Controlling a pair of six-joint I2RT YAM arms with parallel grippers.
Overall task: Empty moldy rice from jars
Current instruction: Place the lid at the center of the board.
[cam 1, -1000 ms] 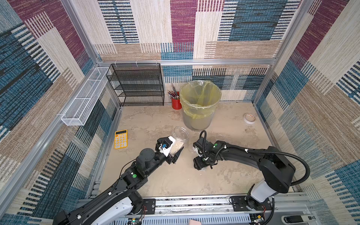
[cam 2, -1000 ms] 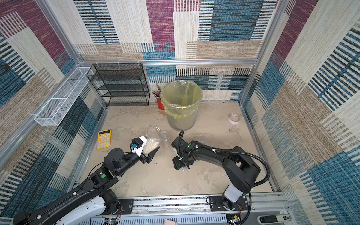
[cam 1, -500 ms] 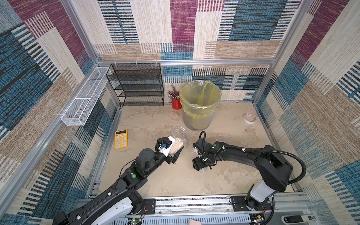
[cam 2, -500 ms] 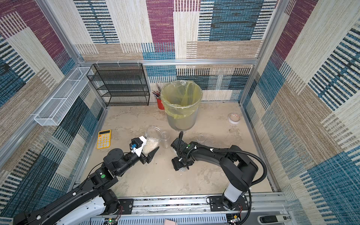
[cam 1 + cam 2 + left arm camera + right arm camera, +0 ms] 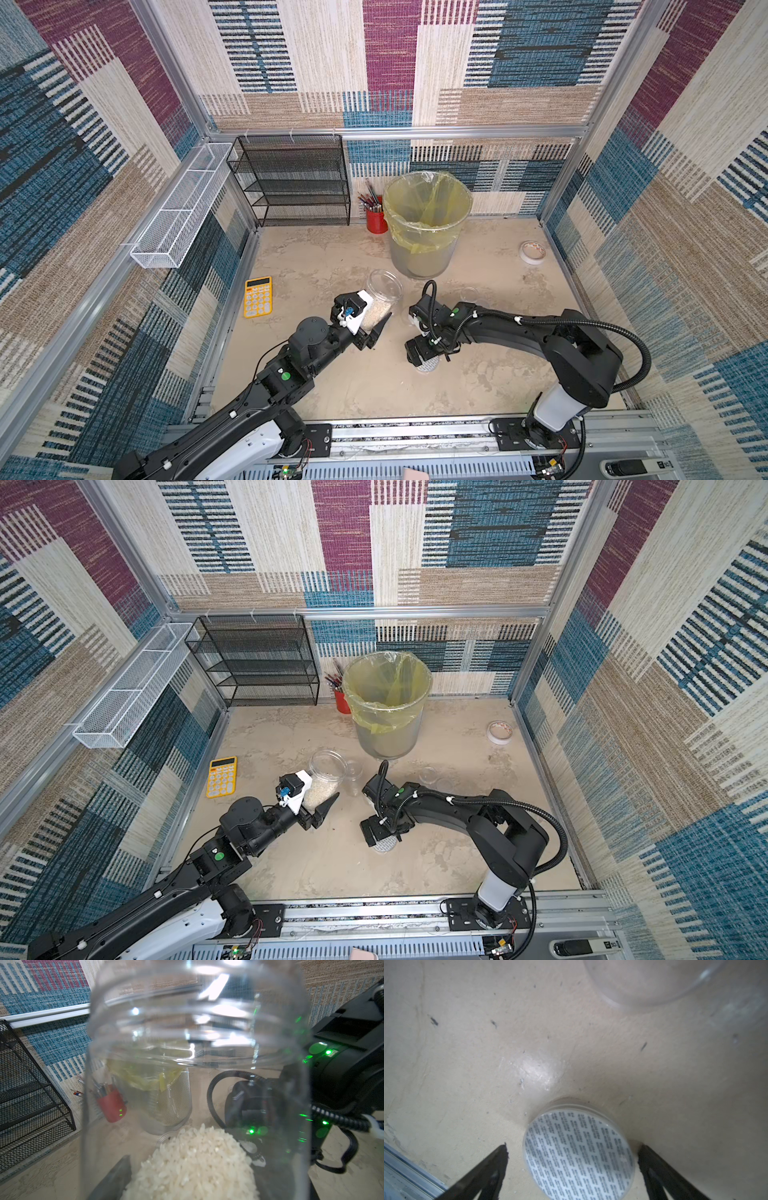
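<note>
Both top views: left end effector (image 5: 371, 322) clamped on big jar (image 5: 384, 291), jar tilted with its mouth toward bin (image 5: 424, 224), moldy rice (image 5: 376, 316) piled at the low end between the fingers. Right end effector (image 5: 424, 360) points down over printed lid (image 5: 430, 366) on desk (image 5: 332, 386); the arm hides most of the lid. Red pencil cup (image 5: 376, 220) just beside bin; calculator (image 5: 257, 297) and tape roll (image 5: 532, 252) well apart. In a top view, small clear jar (image 5: 353, 776) between big jar and right arm, faint. Left wrist: big jar fills the frame, rice at its base, bin and cup blurred through its wall. Right wrist: jaws wide, fingers (image 5: 483, 1174) either side of lid, gap at one, contact at the other unclear; clear jar base (image 5: 654, 980) cut off at the edge.
</note>
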